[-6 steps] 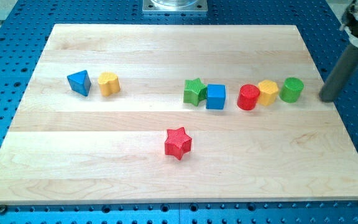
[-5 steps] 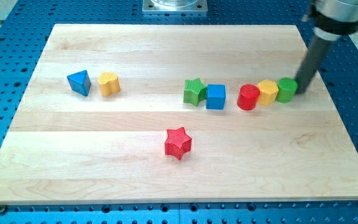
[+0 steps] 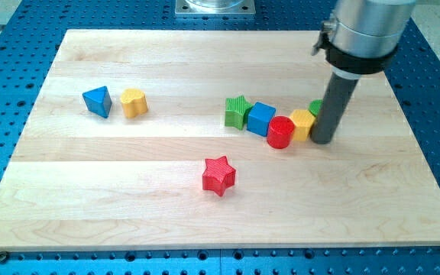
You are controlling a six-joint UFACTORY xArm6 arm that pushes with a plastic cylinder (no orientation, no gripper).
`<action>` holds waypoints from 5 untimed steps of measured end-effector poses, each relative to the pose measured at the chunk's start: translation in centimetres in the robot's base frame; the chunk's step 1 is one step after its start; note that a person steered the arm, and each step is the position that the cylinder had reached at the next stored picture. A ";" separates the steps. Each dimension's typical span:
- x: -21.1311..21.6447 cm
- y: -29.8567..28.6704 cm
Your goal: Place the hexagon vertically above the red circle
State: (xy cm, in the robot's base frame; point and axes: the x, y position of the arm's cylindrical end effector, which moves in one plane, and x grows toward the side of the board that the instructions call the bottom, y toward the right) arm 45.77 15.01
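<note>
The red circle [image 3: 280, 132] stands right of the board's middle, touching the blue cube [image 3: 260, 118] on its left and the yellow hexagon [image 3: 303, 124] on its right. My tip [image 3: 324, 140] is on the board right against the hexagon's right side. The rod hides most of the green cylinder [image 3: 315, 108], which shows only as a sliver behind it, above the hexagon. The hexagon sits to the right of the red circle and slightly higher in the view, not above it.
A green star [image 3: 237, 111] touches the blue cube's left side. A red star [image 3: 219, 175] lies below the middle. A blue triangle [image 3: 97, 101] and a yellow heart [image 3: 134, 102] sit at the view's left. The wooden board [image 3: 128, 198] rests on a blue pegboard.
My tip swept left from off the board's right edge and pushed the green cylinder, yellow hexagon and red circle leftward. The red circle slid down-left against the blue cube, which turned slightly.
</note>
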 end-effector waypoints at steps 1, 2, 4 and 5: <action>-1.2 -1.9; -1.8 -4.2; -4.0 -7.8; -4.2 -8.9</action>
